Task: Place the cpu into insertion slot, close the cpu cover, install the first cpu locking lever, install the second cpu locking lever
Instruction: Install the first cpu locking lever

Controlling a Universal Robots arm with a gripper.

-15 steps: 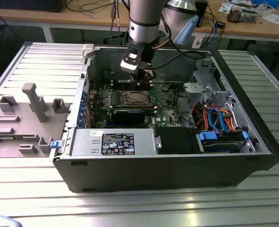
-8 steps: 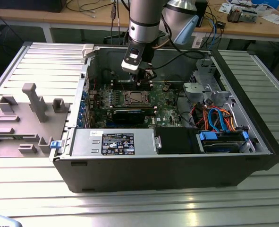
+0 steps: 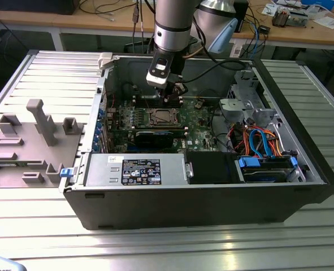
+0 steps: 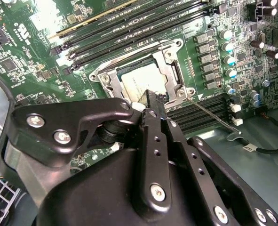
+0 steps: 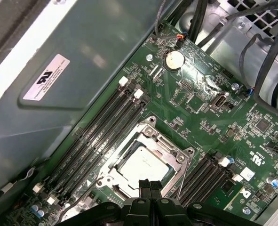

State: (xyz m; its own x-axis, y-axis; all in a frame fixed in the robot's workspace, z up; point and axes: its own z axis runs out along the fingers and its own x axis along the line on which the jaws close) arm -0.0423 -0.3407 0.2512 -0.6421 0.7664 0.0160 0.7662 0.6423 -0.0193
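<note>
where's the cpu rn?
The cpu sits in the insertion slot, between the two memory slot banks in the first wrist view, with the gripper close by.

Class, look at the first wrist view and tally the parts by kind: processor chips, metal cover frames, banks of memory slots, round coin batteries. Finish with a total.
cpu: 1
cpu cover: 1
memory slot banks: 2
coin battery: 1
Total: 5

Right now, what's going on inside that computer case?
The robot arm's gripper, shut and empty, is right at the edge of the socket inside the open computer case. The chip sits in the socket with the metal cover down around it. One thin wire lever sticks out from the socket's corner, seemingly unlatched.
</note>
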